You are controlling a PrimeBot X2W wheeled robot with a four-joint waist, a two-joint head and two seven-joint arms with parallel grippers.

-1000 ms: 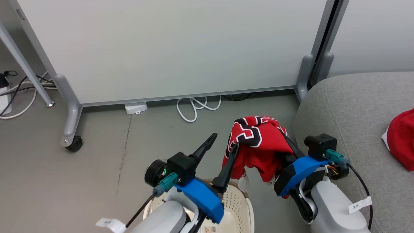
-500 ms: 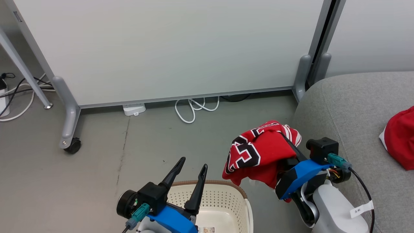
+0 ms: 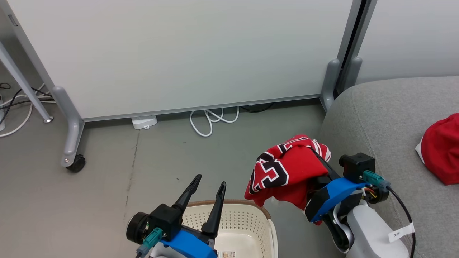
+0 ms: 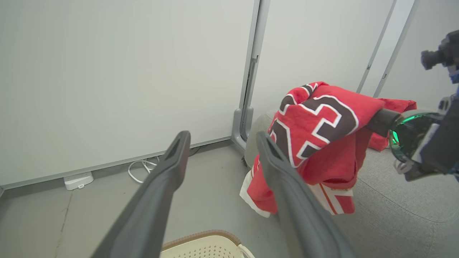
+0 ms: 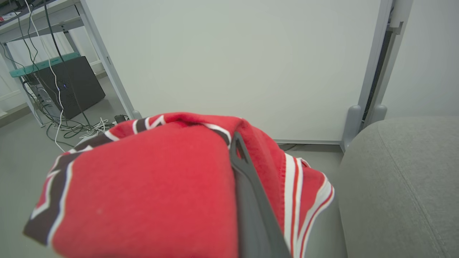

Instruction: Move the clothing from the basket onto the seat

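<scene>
The right claw (image 3: 313, 152) grips the red jersey (image 3: 287, 168) aloft beside the grey sofa (image 3: 387, 118), while the left claw (image 3: 211, 180) hovers spread and empty above the cream basket (image 3: 244, 222).

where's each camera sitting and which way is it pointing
Head view: on the head, facing forward and down at basket, sofa; left gripper open, right gripper holding the jersey.
Left wrist view: on the left wrist, along its spread fingers toward the jersey and sofa.
Right wrist view: on the right wrist, along its jersey-covered fingers, sofa beyond.
All share jersey and sofa.
</scene>
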